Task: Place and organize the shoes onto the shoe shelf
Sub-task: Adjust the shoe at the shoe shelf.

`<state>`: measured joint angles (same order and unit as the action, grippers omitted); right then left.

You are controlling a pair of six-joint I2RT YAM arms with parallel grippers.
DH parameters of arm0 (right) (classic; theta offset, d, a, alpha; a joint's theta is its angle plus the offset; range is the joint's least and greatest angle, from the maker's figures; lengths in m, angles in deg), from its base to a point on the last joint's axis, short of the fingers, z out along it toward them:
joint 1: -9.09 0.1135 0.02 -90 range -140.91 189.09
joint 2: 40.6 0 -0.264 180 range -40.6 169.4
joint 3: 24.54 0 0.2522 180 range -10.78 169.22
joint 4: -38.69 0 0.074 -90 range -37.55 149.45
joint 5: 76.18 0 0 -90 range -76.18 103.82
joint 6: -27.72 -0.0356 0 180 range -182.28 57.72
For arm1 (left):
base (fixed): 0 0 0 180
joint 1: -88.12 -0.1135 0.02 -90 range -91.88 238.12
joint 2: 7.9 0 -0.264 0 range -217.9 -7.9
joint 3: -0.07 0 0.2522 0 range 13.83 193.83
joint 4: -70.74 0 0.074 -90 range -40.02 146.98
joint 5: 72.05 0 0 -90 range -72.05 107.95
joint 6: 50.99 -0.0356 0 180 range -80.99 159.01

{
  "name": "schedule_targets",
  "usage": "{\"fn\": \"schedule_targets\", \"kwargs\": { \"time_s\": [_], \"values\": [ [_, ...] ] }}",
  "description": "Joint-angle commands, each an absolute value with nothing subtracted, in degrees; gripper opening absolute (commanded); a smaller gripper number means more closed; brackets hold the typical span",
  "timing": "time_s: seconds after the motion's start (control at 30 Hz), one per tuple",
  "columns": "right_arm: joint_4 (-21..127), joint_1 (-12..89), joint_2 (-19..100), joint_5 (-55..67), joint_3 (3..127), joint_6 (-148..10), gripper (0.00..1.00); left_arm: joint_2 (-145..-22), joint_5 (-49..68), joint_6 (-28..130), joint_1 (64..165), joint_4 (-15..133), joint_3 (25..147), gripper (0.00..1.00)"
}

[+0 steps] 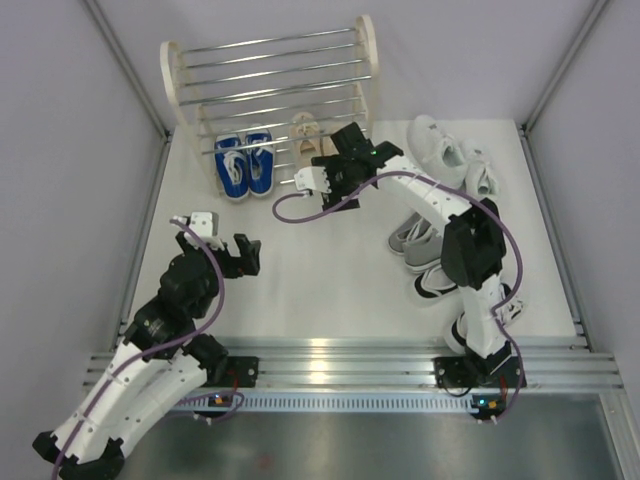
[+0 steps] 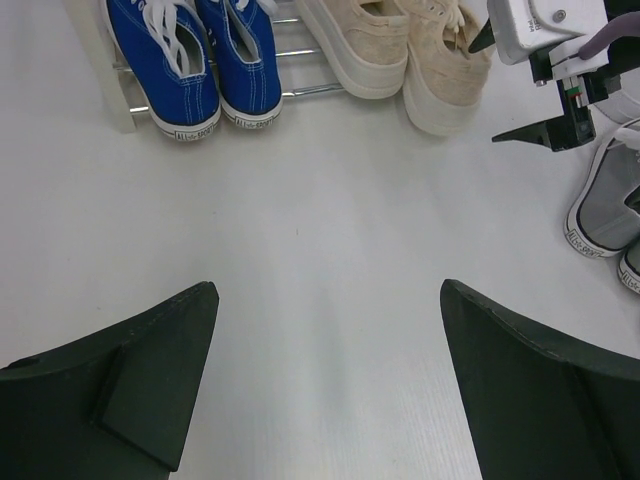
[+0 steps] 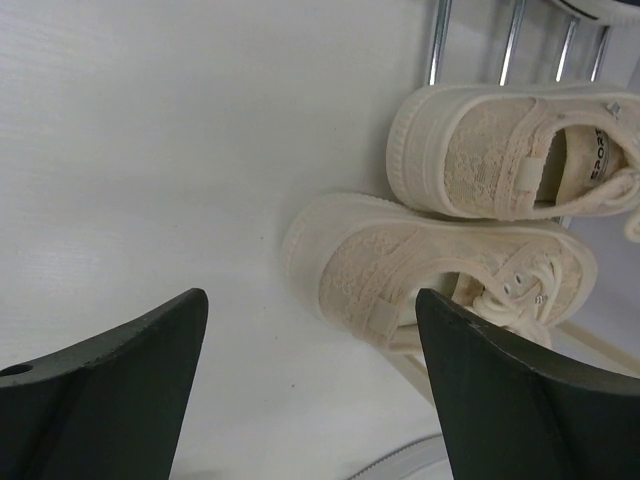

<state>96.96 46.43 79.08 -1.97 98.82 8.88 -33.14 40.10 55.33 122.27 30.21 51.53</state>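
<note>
right end effector [image 3: 310, 297] | jaws apart | beige shoes [image 3: 440, 265] just beyond fingertips

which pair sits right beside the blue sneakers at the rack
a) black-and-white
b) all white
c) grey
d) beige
d, since the left wrist view shows the beige pair directly next to the blue pair at the foot of the rack.
</note>
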Motion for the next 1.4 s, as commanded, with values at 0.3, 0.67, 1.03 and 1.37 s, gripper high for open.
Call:
{"fn": "schedule_targets", "kwargs": {
  "time_s": [0.3,0.67,1.03,1.37],
  "values": [
    [93.2,46.0,80.5,-0.2,97.9,5.3,0.81,-31.8,41.9,54.1,122.3,30.6,51.5,0.98],
    [93.3,44.7,86.2,-2.6,102.9,5.7,0.63,-30.8,43.2,54.4,122.3,30.6,51.1,0.98],
    [90.7,44.5,86.5,-0.8,101.1,7.1,0.16,-30.6,43.5,54.4,122.2,30.6,51.1,0.98],
    [90.6,44.0,82.2,0.9,100.3,10.0,0.01,-30.4,43.4,54.4,122.3,30.6,51.0,0.98]
  ]
}}
